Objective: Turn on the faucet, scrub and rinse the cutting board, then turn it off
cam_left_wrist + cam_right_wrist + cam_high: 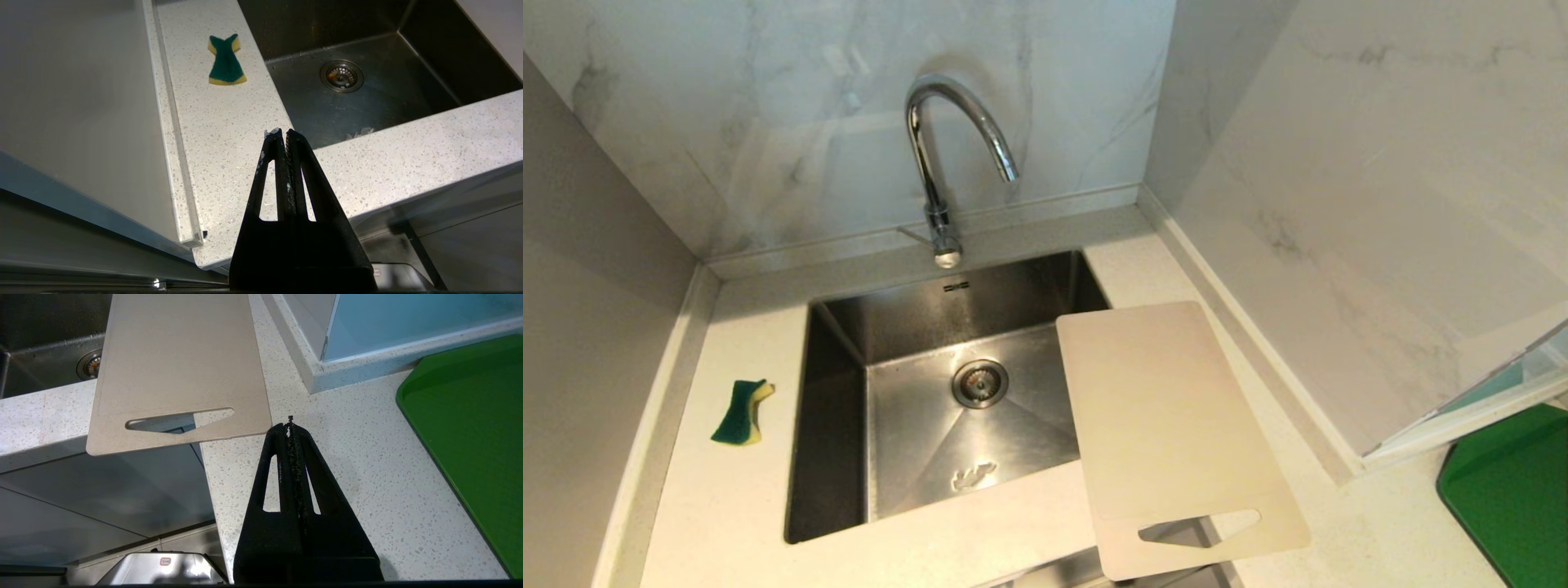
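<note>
The chrome gooseneck faucet [943, 163] stands behind the steel sink [841, 425], and no water runs from it. The cream-white cutting board [1168, 425] lies on the counter right of the sink, one long edge over the basin and its handle cutout past the counter's front edge; the right wrist view shows it as well [175, 363]. Neither arm shows in the head view. My left gripper [284, 131] is shut and empty above the counter's front left. My right gripper [289, 426] is shut and empty, just right of the board's handle end.
A green and yellow sponge [742, 412] lies on the counter left of the sink [226, 63]. A dark green board [1515, 490] lies at the right [470, 424]. Marble walls close the back and right, a grey panel the left. The drain [980, 382] is open.
</note>
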Available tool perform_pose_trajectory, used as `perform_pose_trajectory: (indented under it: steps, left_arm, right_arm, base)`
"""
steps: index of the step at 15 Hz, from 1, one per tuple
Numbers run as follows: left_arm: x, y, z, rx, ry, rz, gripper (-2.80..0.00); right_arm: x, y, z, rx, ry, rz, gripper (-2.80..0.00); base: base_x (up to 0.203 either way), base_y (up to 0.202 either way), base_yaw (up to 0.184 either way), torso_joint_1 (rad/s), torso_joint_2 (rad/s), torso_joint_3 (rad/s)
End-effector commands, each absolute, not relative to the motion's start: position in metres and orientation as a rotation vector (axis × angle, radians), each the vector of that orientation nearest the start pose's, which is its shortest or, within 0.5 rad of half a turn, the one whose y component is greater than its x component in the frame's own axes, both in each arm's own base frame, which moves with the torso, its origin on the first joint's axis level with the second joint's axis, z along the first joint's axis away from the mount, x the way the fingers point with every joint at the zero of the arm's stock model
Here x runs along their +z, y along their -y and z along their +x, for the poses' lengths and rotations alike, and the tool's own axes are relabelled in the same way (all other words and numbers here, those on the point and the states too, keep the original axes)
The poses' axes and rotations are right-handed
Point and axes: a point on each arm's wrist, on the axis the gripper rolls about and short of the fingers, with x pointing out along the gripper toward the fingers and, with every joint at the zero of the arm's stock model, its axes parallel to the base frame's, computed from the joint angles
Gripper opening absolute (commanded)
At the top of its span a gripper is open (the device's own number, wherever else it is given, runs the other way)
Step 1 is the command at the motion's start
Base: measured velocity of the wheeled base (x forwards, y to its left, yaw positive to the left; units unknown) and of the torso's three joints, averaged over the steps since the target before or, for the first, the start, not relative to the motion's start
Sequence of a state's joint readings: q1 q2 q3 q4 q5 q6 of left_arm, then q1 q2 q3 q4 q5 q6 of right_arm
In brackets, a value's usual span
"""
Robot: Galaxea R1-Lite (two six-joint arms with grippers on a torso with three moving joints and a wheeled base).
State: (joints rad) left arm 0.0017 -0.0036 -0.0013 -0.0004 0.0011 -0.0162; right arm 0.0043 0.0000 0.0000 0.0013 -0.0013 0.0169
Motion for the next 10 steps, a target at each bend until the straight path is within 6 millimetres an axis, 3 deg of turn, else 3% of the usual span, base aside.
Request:
perform_pose_trajectory:
  steps: [1,10]
  left_arm:
    - [0.0752,0.0000,-0.0227,0.003,0.000,-0.017,-2.80]
    - [0.0752,0.0001,-0.0227,0.002,0.001,-0.008,-2.80]
  right_arm:
    - [0.0749,0.0001,-0.0226,0.003,-0.005,0.017,-2.80]
    - [0.0755,0.0001,-0.0227,0.005,-0.002,0.008,-2.80]
  base:
    - [0.000,0.000,0.000,0.000,0.00,0.000]
    - [0.000,0.000,0.000,0.000,0.00,0.000]
